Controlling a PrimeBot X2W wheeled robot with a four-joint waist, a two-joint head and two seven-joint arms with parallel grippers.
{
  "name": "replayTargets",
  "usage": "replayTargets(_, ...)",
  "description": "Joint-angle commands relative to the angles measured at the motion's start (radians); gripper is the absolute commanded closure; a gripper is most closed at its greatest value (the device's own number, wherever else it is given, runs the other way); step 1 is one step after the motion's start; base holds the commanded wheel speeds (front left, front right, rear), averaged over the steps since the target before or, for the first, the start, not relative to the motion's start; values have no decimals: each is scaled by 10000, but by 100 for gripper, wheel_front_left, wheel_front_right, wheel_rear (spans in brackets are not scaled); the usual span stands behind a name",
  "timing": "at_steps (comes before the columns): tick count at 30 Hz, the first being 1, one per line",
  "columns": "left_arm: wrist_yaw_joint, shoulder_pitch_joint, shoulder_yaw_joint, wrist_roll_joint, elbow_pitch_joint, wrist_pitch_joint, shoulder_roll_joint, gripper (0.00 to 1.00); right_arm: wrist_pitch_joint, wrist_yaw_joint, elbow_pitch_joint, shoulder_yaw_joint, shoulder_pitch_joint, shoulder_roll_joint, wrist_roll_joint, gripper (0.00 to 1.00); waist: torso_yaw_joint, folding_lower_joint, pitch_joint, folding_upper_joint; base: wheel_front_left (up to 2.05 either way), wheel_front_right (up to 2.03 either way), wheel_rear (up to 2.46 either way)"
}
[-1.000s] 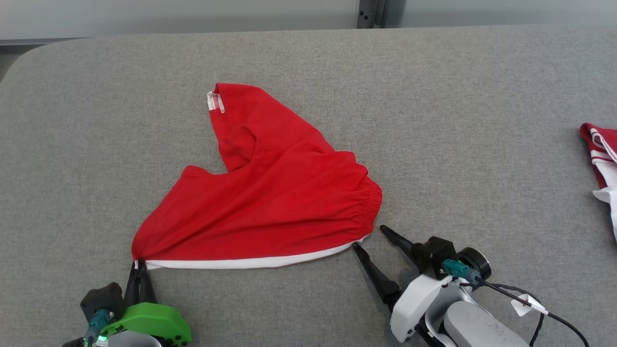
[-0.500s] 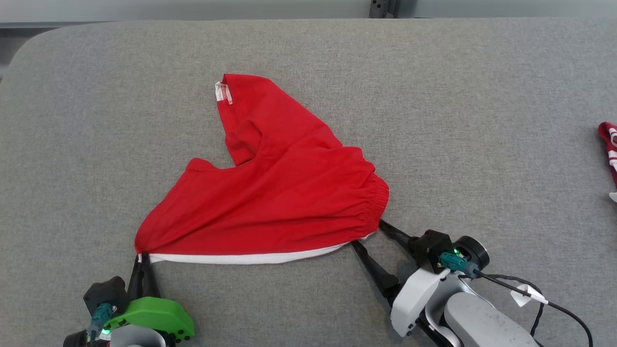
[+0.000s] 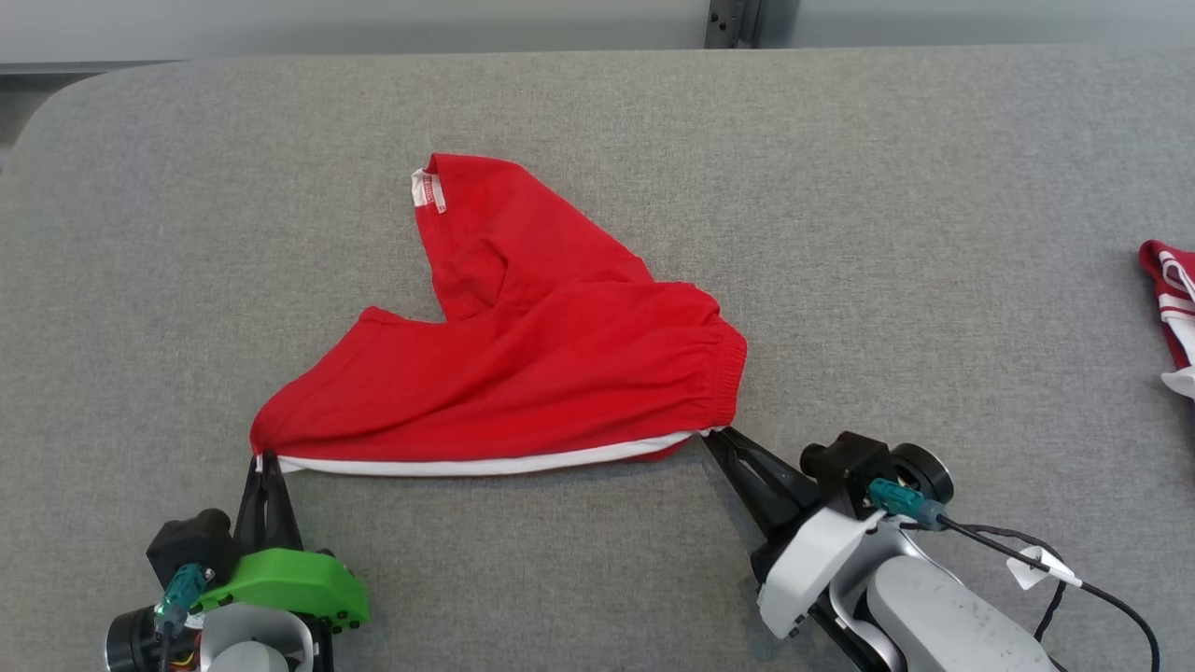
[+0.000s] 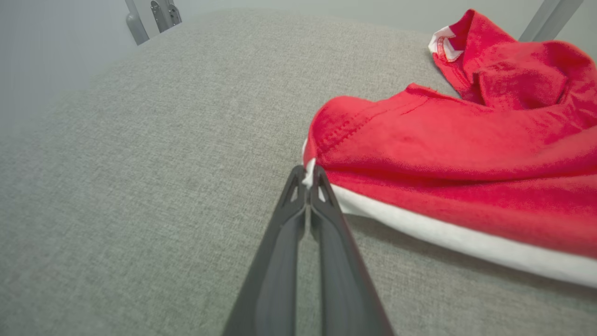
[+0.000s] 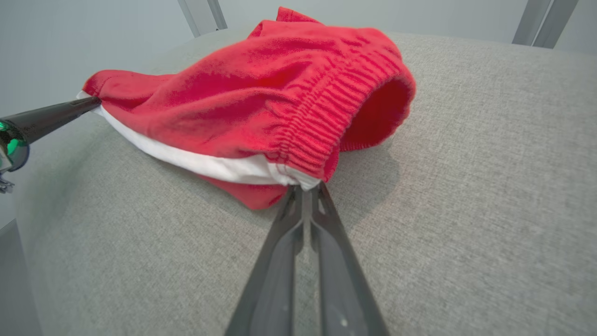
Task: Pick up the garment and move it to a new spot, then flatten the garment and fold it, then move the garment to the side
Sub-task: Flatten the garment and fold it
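left claw (image 3: 266,459), at the lower left of the head view, is pinching the left corner of the garment (image 3: 523,373), its fingers pressed together on the white stripe (image 3: 485,464). the red garment is lying bunched across the middle of the grey tabletop (image 3: 934,233), with one leg reaching toward the upper centre. right claw (image 3: 717,439), at the lower right, is clamping the corner just under the elastic waistband (image 3: 728,373). a red-and-white cloth (image 3: 1172,299) is lying at the right edge, well apart.
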Motion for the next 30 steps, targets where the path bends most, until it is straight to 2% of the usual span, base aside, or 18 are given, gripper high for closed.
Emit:
replayTargets(1, -76, -40, 68, 148, -140, 6, 60, 100, -30, -5, -128, -89, 94, 46, 71, 100, -100, 0, -187, -1, 0, 0, 0)
replayTargets(5, -235, -96, 109, 317, -827, 6, 58, 100, -28, -5, -751, -460, 211, 173, 115, 100, -240, 0, -605, -1, 0, 0, 0)
replayTargets(11, -755, -560, 385, 934, -2162, 4, 60, 100, -28, -5, -1938, -1236, -59, 291, 113, 100, -519, 0, -1419, -1, 0, 0, 0)
replayTargets(18, -1474, -1896, 623, 1719, -3461, 6, 698, 100, -28, -5, -3023, -1681, -1088, -24, 356, 100, -887, 0, -1968, -1, 0, 0, 0)
replayTargets(23, -1652, -3467, 647, 1972, -3963, 7, 1313, 100, -28, -5, -3542, -2010, -2232, -398, 670, 100, -921, 0, -1669, -1, 0, 0, 0)
replayTargets(27, -1739, -4689, 493, 2044, -3395, 32, 1588, 100, -28, -5, -3441, -2134, -3210, -698, 743, 100, -882, 0, -1010, -1, 0, 0, 0)
replayTargets(30, -1713, -5350, 353, 2019, -2784, 105, 1532, 100, -28, -5, -3037, -2096, -3881, -820, 758, 100, -819, 0, -301, -1, 0, 0, 0)
